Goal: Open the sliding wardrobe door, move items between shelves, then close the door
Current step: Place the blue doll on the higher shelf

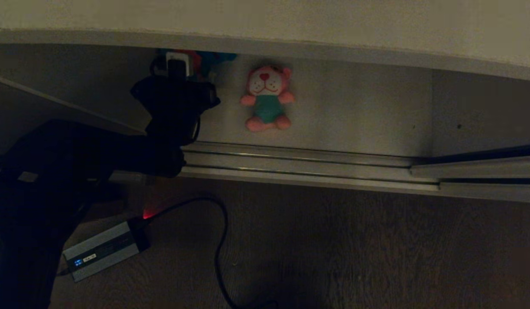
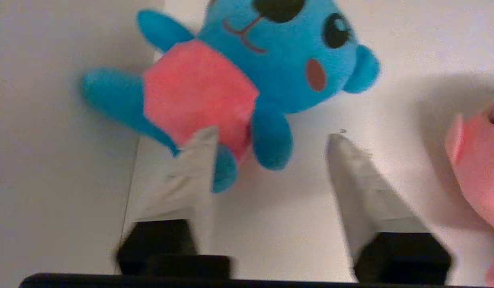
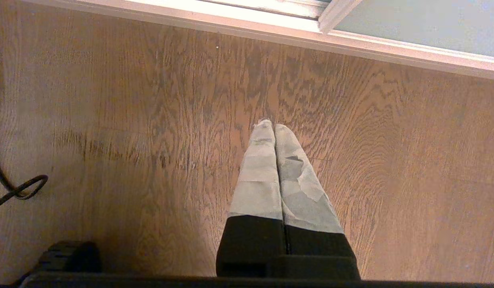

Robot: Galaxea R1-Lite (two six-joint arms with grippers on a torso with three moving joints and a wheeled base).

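The blue toy with a red belly (image 2: 231,72) lies on the off-white lower shelf (image 2: 295,224), by its side wall. My left gripper (image 2: 271,133) is open just short of it; one taped finger (image 2: 195,168) overlaps its belly and leg, and nothing sits between the pads. In the head view the left gripper (image 1: 179,62) reaches into the wardrobe, hiding most of the blue toy (image 1: 215,58). The pink toy in a teal shirt (image 1: 268,98) lies face up on the same shelf (image 1: 359,111). My right gripper (image 3: 274,126) hangs shut over the wooden floor. The sliding door (image 3: 423,24) stands at the right.
The ribbed metal floor track (image 1: 299,163) runs along the wardrobe front. The upper shelf's edge (image 1: 333,51) overhangs the lower one. A silver power adapter (image 1: 102,249) and its black cable (image 1: 222,240) lie on the wooden floor near my left arm.
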